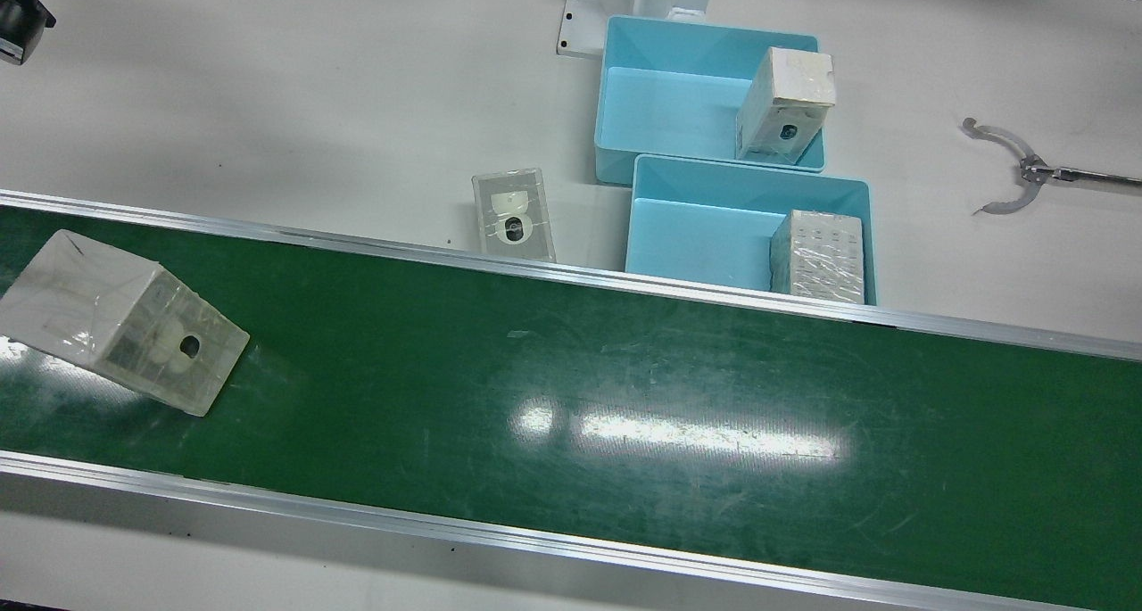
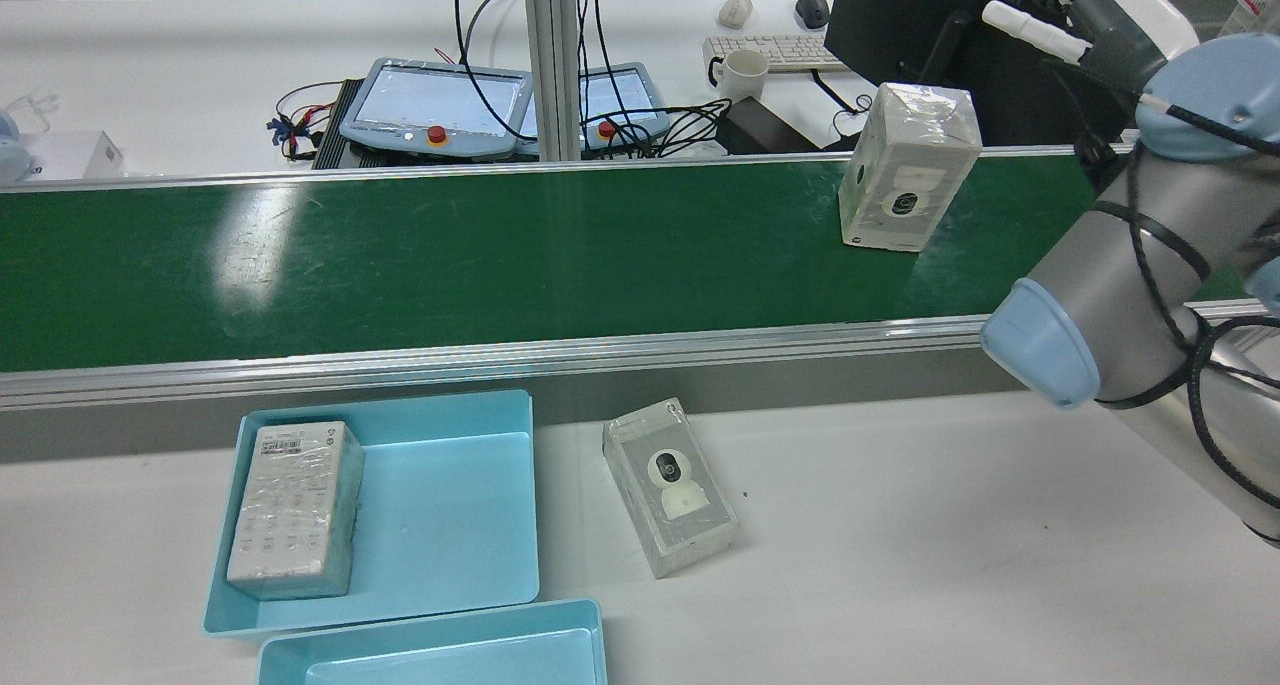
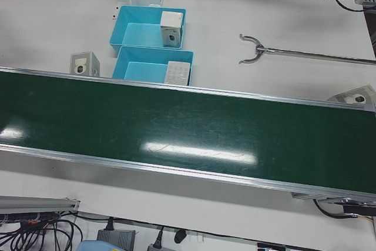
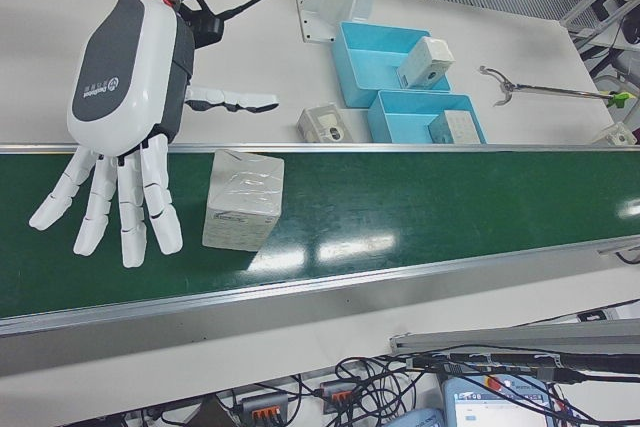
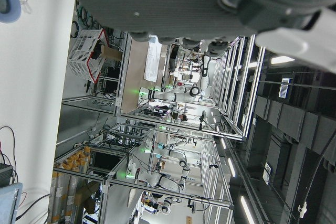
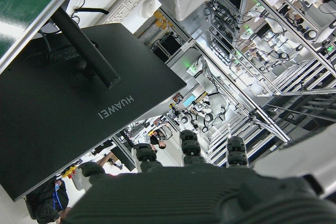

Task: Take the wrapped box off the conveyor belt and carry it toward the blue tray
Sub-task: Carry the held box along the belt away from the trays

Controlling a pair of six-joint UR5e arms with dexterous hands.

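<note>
The wrapped box (image 1: 125, 321) stands on the green conveyor belt (image 1: 624, 388), clear film over a white camera carton; it also shows in the rear view (image 2: 908, 170) and the right-front view (image 4: 243, 200). My right hand (image 4: 120, 127) hangs open over the belt beside the box, fingers spread and pointing level across the belt, not touching it. From behind, the right hand (image 2: 1090, 15) sits above and to the right of the box. Two blue trays (image 1: 660, 111) (image 1: 696, 227) sit on the white table past the belt. My left hand (image 5: 173, 3) shows only as its palm, fingers straight, holding nothing.
One tray holds an upright wrapped box (image 1: 785, 103), the other a flat one (image 1: 819, 256). Another wrapped box (image 1: 513, 214) lies on the table left of the trays, next to the belt. A metal grabber tool (image 1: 1017, 169) lies right of the trays. Aluminium rails edge the belt.
</note>
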